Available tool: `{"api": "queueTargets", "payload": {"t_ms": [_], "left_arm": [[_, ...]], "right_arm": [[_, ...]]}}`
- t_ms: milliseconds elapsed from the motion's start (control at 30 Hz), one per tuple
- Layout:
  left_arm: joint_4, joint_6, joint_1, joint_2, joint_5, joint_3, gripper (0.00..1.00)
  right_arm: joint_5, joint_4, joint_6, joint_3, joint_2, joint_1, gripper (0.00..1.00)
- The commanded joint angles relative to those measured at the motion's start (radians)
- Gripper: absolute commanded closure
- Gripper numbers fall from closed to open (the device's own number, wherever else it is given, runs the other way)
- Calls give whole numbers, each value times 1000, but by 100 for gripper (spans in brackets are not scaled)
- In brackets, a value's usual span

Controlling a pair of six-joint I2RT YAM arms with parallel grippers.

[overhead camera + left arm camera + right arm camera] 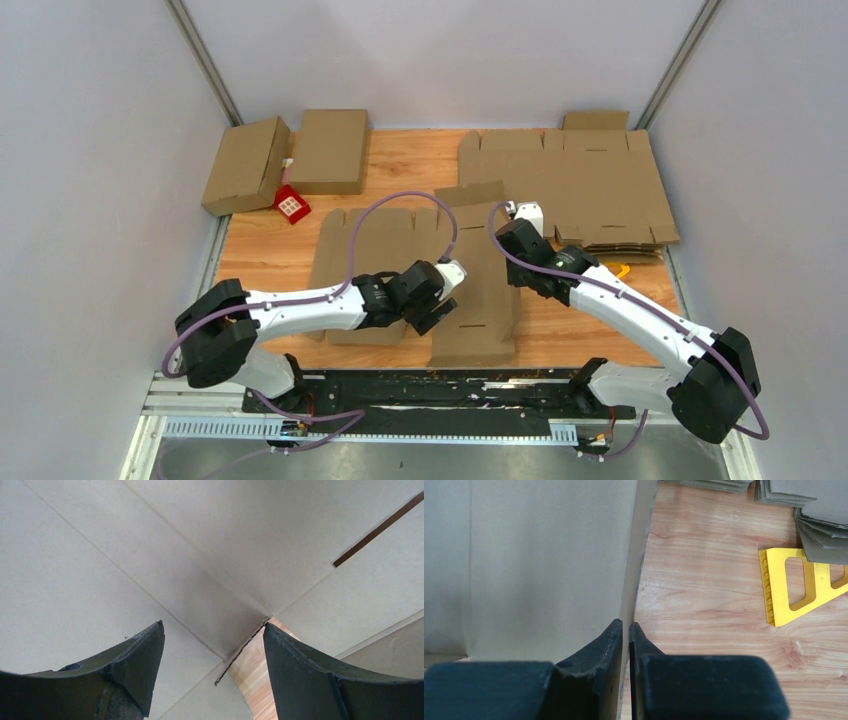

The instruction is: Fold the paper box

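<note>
Top view: the cardboard box blank (490,325) lies mostly flat in the middle of the table (400,160). Left wrist: the left gripper (212,625) hangs wide open over a crease, holding nothing. Right wrist: the right gripper (625,630) pinches the blank's upturned edge. This looks like early folding, and the next move would be to stand that wall upright along its crease.

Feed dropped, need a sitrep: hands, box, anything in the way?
Left hand open over cardboard blank. Right hand pinching raised flap. Yellow set square lies clear.
</note>
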Motion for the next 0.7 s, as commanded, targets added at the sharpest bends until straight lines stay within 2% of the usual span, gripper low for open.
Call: {"api": "queueTargets", "payload": {"t_ms": [0,100,300,400,500,600,667], "left_arm": [[38,-23,16,-9,17,3,21],[42,-32,17,24,15,8,22],[9,-68,21,51,-103,23,26],[50,-80,49,10,-59,-5,27],[99,-92,78,-55,-4,-45,26],[128,-101,92,-105,-3,-81,23],[132,-102,95,-115,-6,-85,23]], "right_arm": [[-12,33,-13,-11,7,1,89],[-19,37,-10,-13,15,2,88],[-21,38,-14,-13,23,1,88],[-35,40,-20,-12,33,1,84],[-51,10,-19,5,48,2,71],[-83,-75,-2,60,72,1,30],[-109,-115,14,81,66,1,26]]}}
